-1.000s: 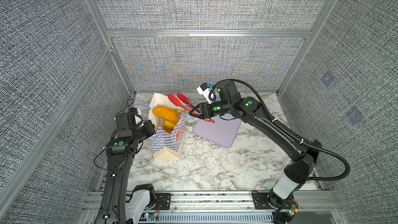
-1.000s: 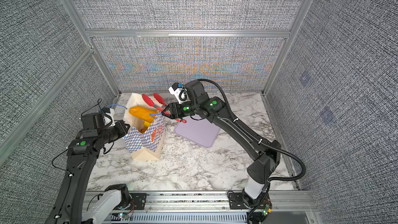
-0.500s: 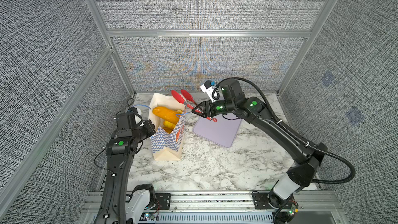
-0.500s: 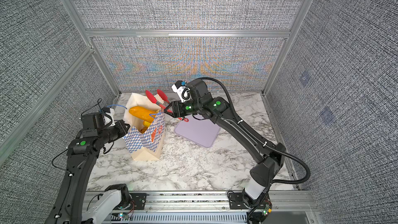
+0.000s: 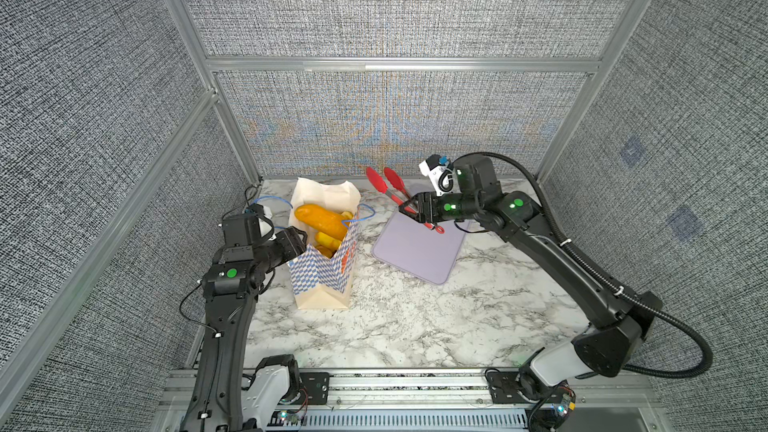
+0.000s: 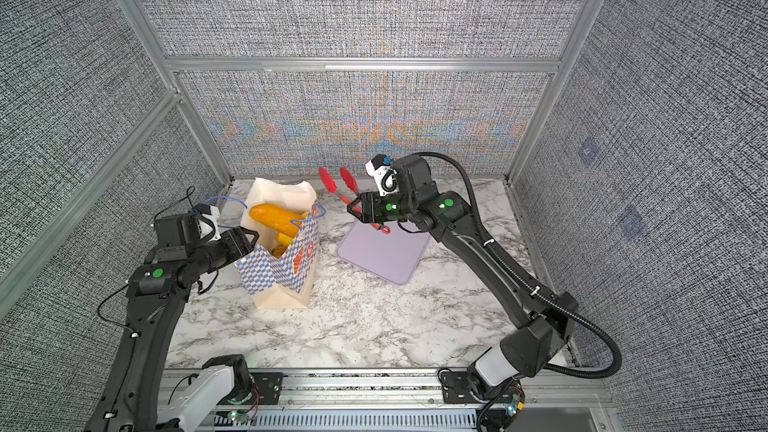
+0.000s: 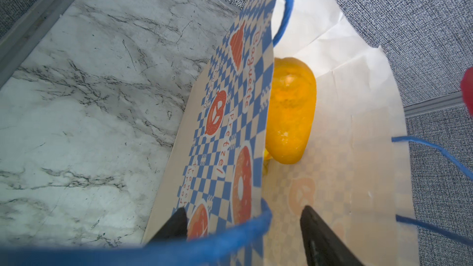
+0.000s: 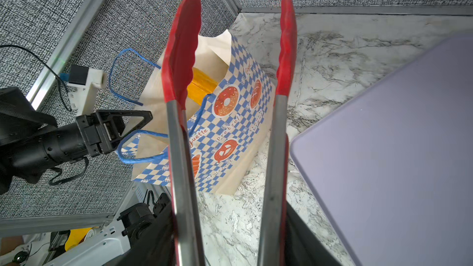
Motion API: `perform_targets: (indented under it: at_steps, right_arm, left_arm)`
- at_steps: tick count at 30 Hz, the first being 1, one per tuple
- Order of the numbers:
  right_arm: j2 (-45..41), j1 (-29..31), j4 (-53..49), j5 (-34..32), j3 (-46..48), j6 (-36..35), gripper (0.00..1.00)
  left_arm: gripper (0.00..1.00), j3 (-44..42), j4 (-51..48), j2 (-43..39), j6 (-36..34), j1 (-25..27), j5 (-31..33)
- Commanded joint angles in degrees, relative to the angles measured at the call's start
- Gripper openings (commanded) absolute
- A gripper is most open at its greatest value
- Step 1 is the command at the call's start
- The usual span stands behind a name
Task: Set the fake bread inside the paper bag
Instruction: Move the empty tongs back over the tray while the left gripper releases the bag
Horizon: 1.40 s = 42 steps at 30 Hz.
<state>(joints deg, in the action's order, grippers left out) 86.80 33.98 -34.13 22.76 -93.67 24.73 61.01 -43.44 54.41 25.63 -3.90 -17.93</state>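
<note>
In the upright paper bag [image 5: 322, 268] on the marble table [image 5: 415, 326]: the fake bread [image 5: 320, 220], glossy, golden-yellow to orange. One long loaf slanting across the open mouth, smaller yellow pieces beneath. Lower pieces hidden by the checkered wall, impossible to count. Just beside the bag, a flat lavender tray [image 5: 415, 249]. Left gripper [image 7: 243, 208] spread wide astride the bag's wall, one finger outside, one inside. Right gripper [image 5: 409, 211] clamped on red tongs [image 5: 386, 182], tips apart.
</note>
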Motion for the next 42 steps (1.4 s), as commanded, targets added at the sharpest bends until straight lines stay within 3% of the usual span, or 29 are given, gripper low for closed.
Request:
perform_targets:
  at_steps: [1,6,13,22,26,30,35,42]
  right_arm:
    - [-1.17,-1.14,1.57,0.00,0.91,0.35,0.59]
    - [-2.78,-3.36,1.37,0.04,3.09,0.14,0.58]
    - [-5.96,-6.51,0.18,-0.77,7.20,-0.80,0.58]
    - [-12.10,-13.67,-4.91,-6.88,13.14,-3.49,0.57]
    - [-14.53,-17.89,-6.22,-9.00,16.17,-3.18,0.58]
    - [-16.48,-22.60,-5.25,-7.06,19.43,-1.82,0.57]
    - [-17.96,-26.36,-3.69,-4.50,23.00,-0.92,0.58]
    - [-17.69,-31.39,-3.23,-3.07,26.89,-1.08,0.58]
  left_arm:
    - [0.78,1.94,-1.61,0.34,-2.02,-0.06,0.88]
    - [0.87,4.67,-2.90,0.01,-2.64,-0.06,1.39]
    - [0.89,8.96,-5.75,-0.27,-4.48,-0.07,3.34]
    - [0.90,13.14,-7.84,-4.15,-6.53,-0.24,15.28]
    - [0.74,13.02,-8.41,-7.50,-3.61,-2.04,25.88]
    - [0.61,11.12,-7.56,-10.61,-2.08,-4.34,28.62]
    - [0.52,7.35,-9.24,-11.83,0.63,-5.78,27.72]
    - [0.49,-3.28,-7.47,-14.77,5.83,-7.26,24.70]
